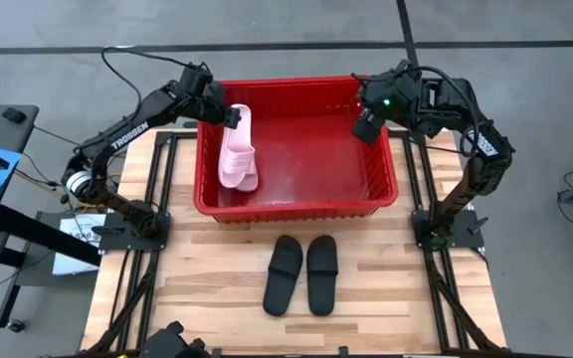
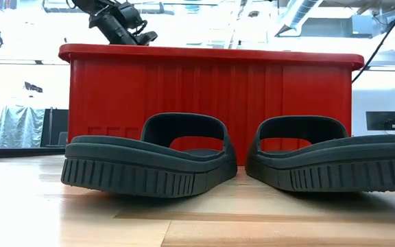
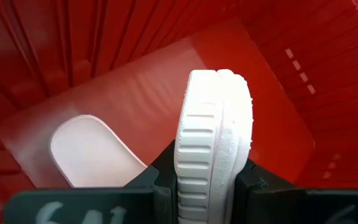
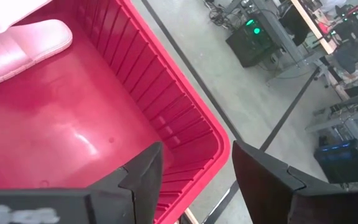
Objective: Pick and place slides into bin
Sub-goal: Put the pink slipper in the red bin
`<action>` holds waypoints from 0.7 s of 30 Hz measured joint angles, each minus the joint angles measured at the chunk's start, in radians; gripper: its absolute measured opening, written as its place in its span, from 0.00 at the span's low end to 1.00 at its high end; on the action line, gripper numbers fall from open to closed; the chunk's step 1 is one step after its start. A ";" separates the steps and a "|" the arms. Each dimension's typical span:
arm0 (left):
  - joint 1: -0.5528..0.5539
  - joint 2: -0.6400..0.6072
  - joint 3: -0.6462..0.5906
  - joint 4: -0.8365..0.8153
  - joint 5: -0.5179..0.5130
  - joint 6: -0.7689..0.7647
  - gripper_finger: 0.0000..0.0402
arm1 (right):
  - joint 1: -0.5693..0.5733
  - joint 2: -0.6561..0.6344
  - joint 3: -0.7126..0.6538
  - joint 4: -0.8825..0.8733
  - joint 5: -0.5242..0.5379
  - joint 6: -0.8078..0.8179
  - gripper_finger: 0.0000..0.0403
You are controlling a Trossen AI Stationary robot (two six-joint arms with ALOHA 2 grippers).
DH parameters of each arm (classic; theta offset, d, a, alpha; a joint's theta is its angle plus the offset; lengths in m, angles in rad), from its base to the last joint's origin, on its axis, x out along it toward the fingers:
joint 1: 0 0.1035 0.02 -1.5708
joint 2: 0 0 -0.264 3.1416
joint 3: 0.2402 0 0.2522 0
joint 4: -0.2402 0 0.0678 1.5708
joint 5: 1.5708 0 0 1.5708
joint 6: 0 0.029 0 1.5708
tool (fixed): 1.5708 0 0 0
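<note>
Pale wooden planks make up the tabletop (image 1: 366,298), with grey shop floor all around it in the high view.

Left fingers (image 3: 160,186) pinch a pink slide (image 3: 213,143) by its sole edge, one dark pad on each side, so the shoe hangs toe-down. That edge grip looks chosen because the sole is thin enough to fit between the pads while the strap stays free. In the high view the left gripper (image 1: 233,114) sits at the upper left of the bin (image 1: 296,205), holding this slide over the basket floor, apparently ready to let it fall beside the other pink slide (image 1: 237,169), which already lies inside near the bin's left wall.

Right fingers (image 4: 145,174) stand spread with nothing between them. The right gripper (image 1: 366,127) hovers at the bin's upper right corner, over the rim, probably kept clear of the left arm's drop.

Outward from the bin, two black slides (image 1: 301,273) rest side by side on the planks at lower centre of the high view, just in front of the red wall and not touching it. In the low view they fill the foreground, soles down and straps up, an easy pose for a later pick.

Judging by this, half the task remains.
</note>
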 joint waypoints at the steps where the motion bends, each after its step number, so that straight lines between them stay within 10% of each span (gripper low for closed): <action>1: 0.000 0.000 0.000 0.002 -0.002 0.001 0.13 | 0.000 0.000 0.000 0.000 0.000 0.000 0.46; 21: -0.015 0.002 0.000 0.187 0.115 0.129 0.13 | 0.000 0.001 0.000 0.000 0.000 0.000 0.46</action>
